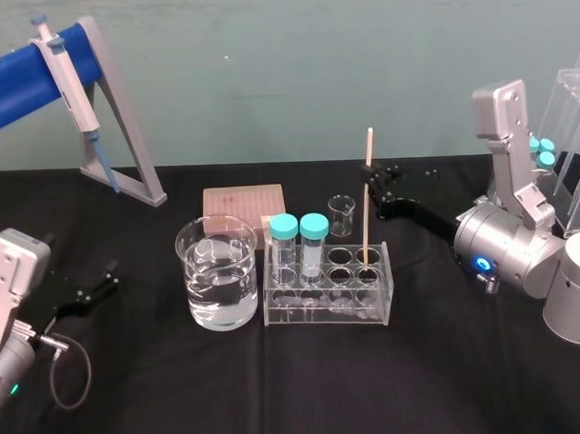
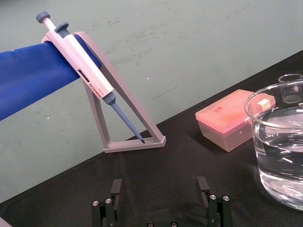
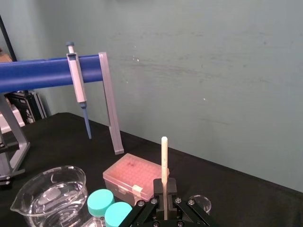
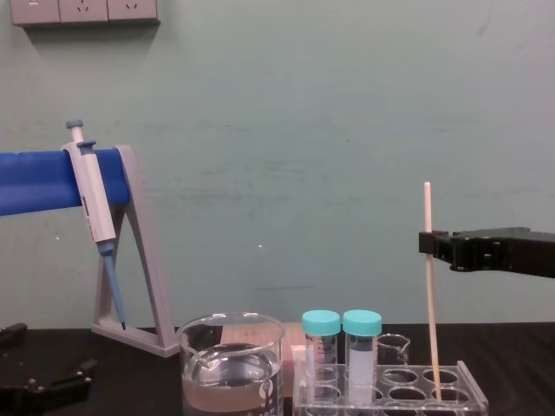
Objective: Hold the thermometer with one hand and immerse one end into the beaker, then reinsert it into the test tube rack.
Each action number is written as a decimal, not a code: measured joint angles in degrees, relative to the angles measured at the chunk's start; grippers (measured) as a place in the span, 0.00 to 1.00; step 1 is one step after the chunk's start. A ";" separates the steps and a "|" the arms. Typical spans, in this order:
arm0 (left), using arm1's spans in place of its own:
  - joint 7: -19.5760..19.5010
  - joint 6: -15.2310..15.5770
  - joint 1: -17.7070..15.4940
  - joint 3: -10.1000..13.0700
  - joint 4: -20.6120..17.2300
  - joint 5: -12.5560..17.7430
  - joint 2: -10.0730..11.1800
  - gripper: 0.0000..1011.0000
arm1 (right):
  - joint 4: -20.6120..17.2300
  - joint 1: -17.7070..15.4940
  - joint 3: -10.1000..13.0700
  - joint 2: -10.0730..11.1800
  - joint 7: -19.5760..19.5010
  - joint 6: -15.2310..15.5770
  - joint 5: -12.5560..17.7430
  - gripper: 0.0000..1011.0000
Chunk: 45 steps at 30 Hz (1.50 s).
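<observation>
- Chest view: my right tool (image 4: 429, 243), long, black and narrow-jawed, is clamped on the very thin cream-white thermometer rod (image 4: 431, 303) above its middle.
- The rod stands upright, its lower end in a right-hand hole of the low clear acrylic test tube rack (image 4: 468, 394).
- The wide clear glass beaker (image 1: 216, 277), holding water, stands just beside the rack on my left. I judge the move to be a straight lowering, deeper into the hole.
- My left tool (image 1: 92, 291) lies parked far left on the black desk (image 1: 277, 389), jaws wide.
</observation>
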 joint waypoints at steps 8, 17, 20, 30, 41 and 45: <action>0.00 0.00 0.00 0.00 0.00 0.00 0.00 0.99 | 1.71 0.44 0.00 -0.58 1.07 -0.33 -0.77 0.04; 0.00 0.00 0.00 0.00 0.00 0.00 0.00 0.99 | 3.32 0.77 -0.06 -1.31 1.75 -0.39 -1.18 0.04; 0.00 0.00 0.00 0.00 0.00 0.00 0.00 0.99 | 3.56 0.78 -0.07 -1.42 1.85 -0.40 -1.25 0.04; 0.00 0.00 0.00 0.00 0.00 0.00 0.00 0.99 | 4.03 0.65 0.20 -1.74 2.02 -0.41 -1.33 0.04; 0.00 0.00 0.00 0.00 0.00 0.00 0.00 0.99 | 4.78 0.53 0.26 -1.95 2.34 -0.66 -1.51 0.04; 0.00 0.00 0.00 0.00 0.00 0.00 0.00 0.99 | 5.16 0.56 0.23 -2.07 2.44 -0.80 -1.59 0.04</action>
